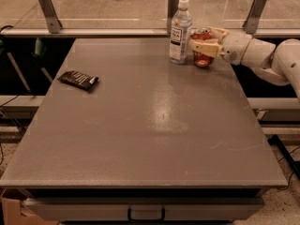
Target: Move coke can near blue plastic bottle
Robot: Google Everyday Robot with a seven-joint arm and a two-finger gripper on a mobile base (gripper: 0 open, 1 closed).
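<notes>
Coke can (202,58) sits just beside the blue plastic bottle (180,32), being released by the gripper (206,41). Your next move, likely: withdraw.

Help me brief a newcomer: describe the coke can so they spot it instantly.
Look to the grey table's far right corner, where a clear plastic bottle stands. Just right of it sits the coke can, short and red, the only thing between the white gripper's fingers.

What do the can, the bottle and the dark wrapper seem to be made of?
Can: likely thin metal, with glossy red sides. Bottle: clear plastic, see-through, with a white cap. Wrapper: probably plastic film, dark and slightly shiny. The gripper is releasing the can beside the bottle.
</notes>
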